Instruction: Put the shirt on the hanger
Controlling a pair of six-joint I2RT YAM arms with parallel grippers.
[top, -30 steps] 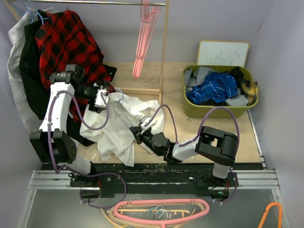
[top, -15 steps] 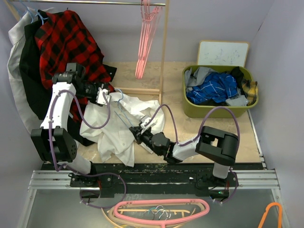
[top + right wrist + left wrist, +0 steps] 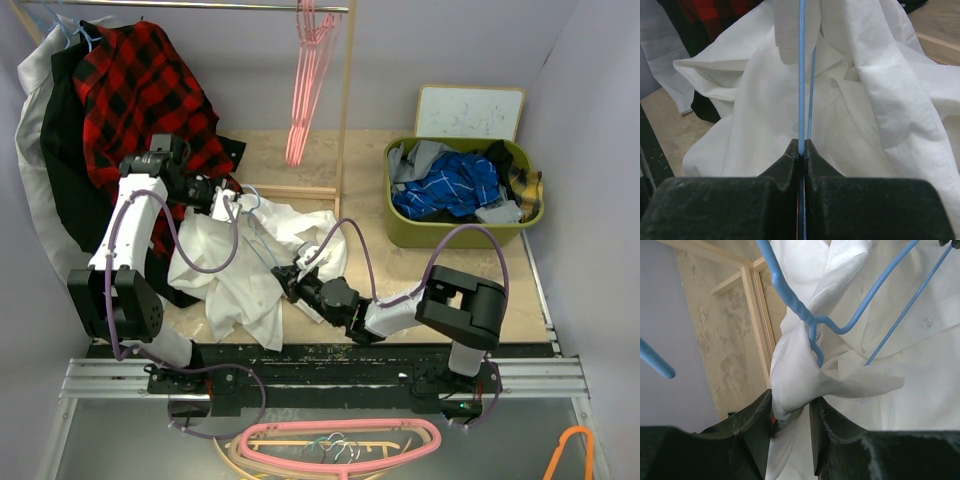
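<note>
Top external: the shirt [image 3: 250, 280] is lying heaped between 2 arms, the hanger [image 3: 262, 250] across it. Left wrist: the left gripper [image 3: 790, 410] is pinching a fold by the hook. Right wrist: the right gripper [image 3: 801, 147] is clamping the wire; drawing cloth over it seems next.

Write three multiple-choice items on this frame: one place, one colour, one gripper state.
1. Where does the green bin of clothes stand?
A. under the hanging plaid shirt
B. at the right, before the whiteboard
C. between the arm bases

2. What colour is the hanger in the right gripper?
A. pink
B. orange
C. light blue

3. What does the left gripper pinch?
A. a fold of the white shirt
B. nothing
C. a pink hanger

1 B: the top view shows it there.
2 C: blue wire is clamped between the shut jaws.
3 A: white cloth sits bunched between its fingers.
</note>
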